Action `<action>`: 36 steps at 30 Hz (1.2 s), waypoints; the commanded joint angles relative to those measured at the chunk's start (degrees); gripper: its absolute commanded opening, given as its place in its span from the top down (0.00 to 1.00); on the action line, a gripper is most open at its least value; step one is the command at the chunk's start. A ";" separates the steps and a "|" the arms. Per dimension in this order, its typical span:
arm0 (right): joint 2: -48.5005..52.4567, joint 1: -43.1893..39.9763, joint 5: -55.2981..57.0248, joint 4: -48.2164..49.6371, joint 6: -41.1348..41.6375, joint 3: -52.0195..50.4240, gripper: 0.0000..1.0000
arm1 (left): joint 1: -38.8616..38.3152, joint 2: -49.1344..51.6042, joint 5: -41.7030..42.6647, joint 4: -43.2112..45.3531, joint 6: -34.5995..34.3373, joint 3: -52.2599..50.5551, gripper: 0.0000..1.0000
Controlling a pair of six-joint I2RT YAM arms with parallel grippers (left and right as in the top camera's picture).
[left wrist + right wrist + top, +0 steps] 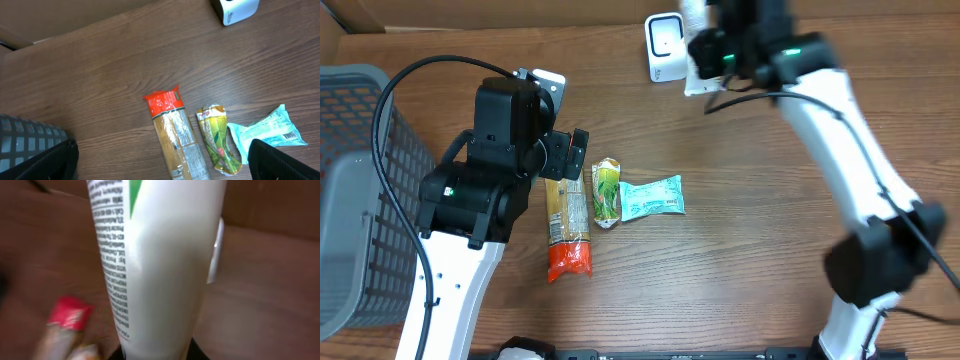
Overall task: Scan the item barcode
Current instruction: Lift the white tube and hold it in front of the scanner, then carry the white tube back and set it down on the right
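Desk (750, 270): packets (568, 215) lie centre-left.
Left hand (572, 158): spread wide, empty, above them.
Right hand (712, 55): clamped on white tube (160, 270), top centre.
Tube versus scanner (663, 42): just right of it; long axis seemingly up-frame.
Nearer arm: right.

The right gripper (720, 55) holds a white tube (694, 82) beside the scanner (663, 42). A long packet (567, 225), a green packet (606, 190) and a pale blue packet (653, 197) lie side by side on the table (740, 260); a basket (350, 120) stands at left.
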 commanded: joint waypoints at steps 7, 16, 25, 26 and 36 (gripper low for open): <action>13.05 6.56 41.92 18.60 -26.97 1.64 0.96 | 0.31 0.35 -0.59 0.07 0.92 0.46 0.00; 22.03 6.56 49.68 30.60 -42.21 1.60 0.96 | 0.31 0.35 -0.59 0.07 0.92 0.46 0.00; 24.02 6.49 50.99 31.15 -44.68 1.57 0.96 | 0.31 0.35 -0.59 0.07 0.92 0.46 0.00; 24.02 6.51 50.99 31.19 -44.68 1.57 0.96 | 0.31 0.35 -0.59 0.07 0.92 0.46 0.00; 24.02 6.49 50.99 31.30 -44.68 1.57 0.96 | 0.31 0.39 -0.59 0.07 0.92 0.46 0.01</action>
